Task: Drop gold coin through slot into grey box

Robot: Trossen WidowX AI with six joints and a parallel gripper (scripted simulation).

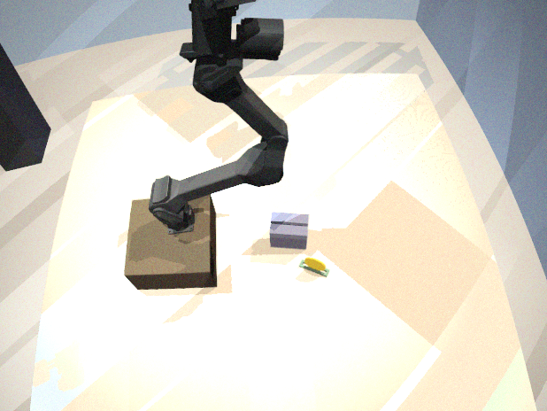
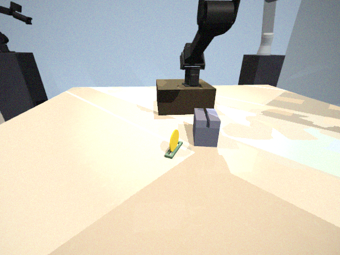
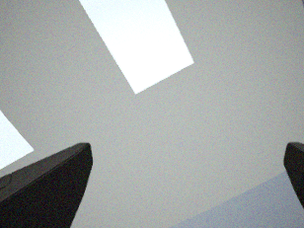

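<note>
While nothing of the task looks done yet, all its pieces stand ready, and I take the grey box (image 2: pixel 206 131) as the landmark. Seen from the exterior view, the gold coin (image 2: pixel 174 140) is the nearest thing: it stands upright on its edge in the dark-green holder (image 2: pixel 173 150), just beside the box, on the box's left and a little nearer to the camera, apart from it. The box is closed, and the narrow slot (image 2: pixel 207 118) in its lid is dark and has nothing in it. Behind the box, near but not touching, is the brown pedestal (image 2: pixel 165 96) on which the arm (image 2: pixel 198 49) is mounted. The arm rises high behind and above the box, away from the coin.

The gripper (image 3: pixel 187 178) is far from both things; the wrist view shows only a pale surface with bright panels between its two dark fingers, which stand wide apart and hold nothing.

By my judgement every step is left: to come down to the coin, to pinch it by its flat faces, to lift it out of the holder, to bring it over the box, to align its edge with the slot, and to release it.
</note>
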